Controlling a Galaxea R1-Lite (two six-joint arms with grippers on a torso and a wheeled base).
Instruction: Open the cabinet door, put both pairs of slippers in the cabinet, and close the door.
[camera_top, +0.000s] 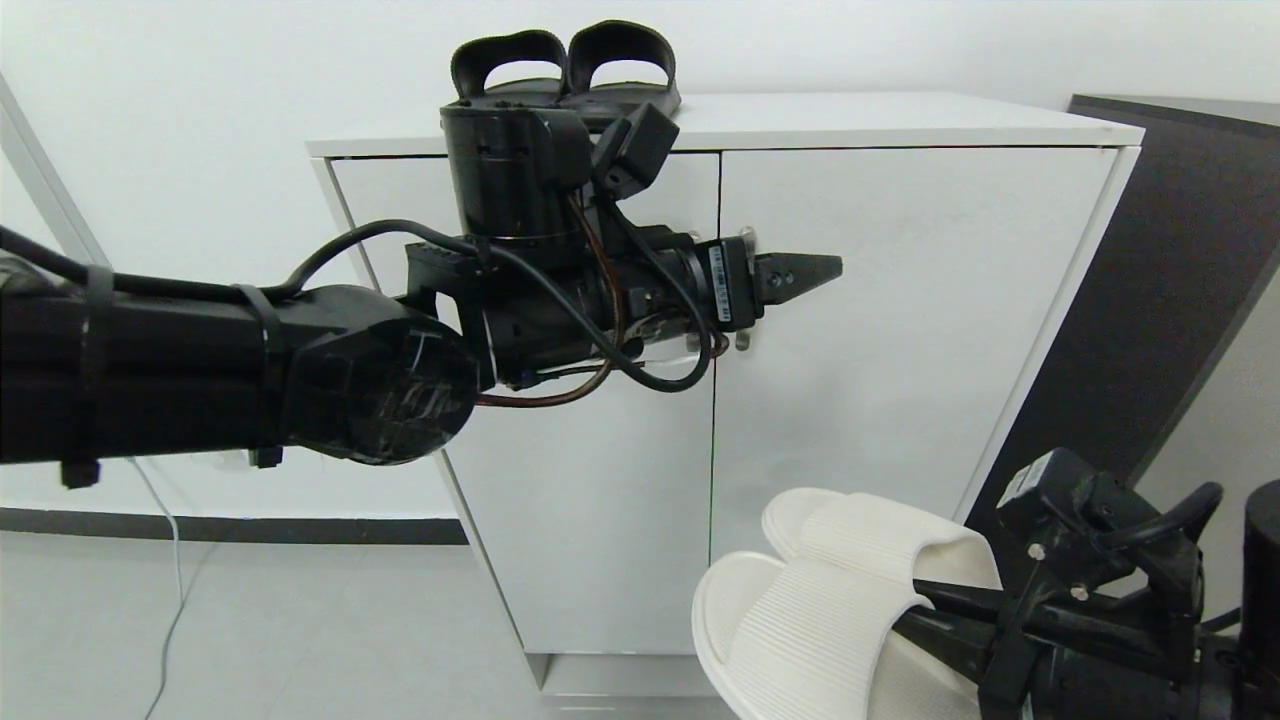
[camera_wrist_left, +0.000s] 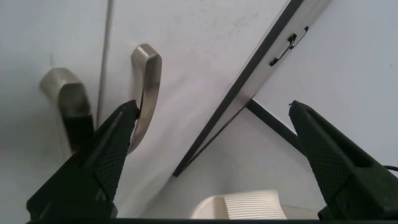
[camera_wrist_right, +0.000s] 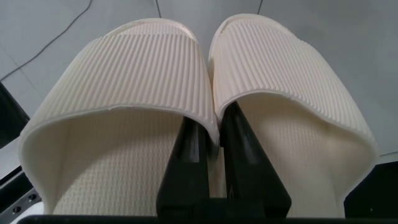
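The white cabinet (camera_top: 900, 300) stands with both doors closed. A black pair of slippers (camera_top: 570, 70) sits on its top. My left gripper (camera_top: 812, 270) is open in front of the right door, just past the centre seam. In the left wrist view, one finger (camera_wrist_left: 99, 165) of the left gripper (camera_wrist_left: 212, 109) is right beside the right door's metal handle (camera_wrist_left: 147, 87); the left door's handle (camera_wrist_left: 65, 99) is next to it. Low on the right, my right gripper (camera_top: 935, 610) is shut on the white pair of slippers (camera_top: 830, 590), its fingers (camera_wrist_right: 189, 168) pinching the inner straps (camera_wrist_right: 211, 93) together.
A dark panel (camera_top: 1150, 300) stands against the cabinet's right side. A thin cable (camera_top: 170, 600) trails down the wall onto the grey floor at the left. Open floor (camera_top: 350, 640) lies in front of the cabinet.
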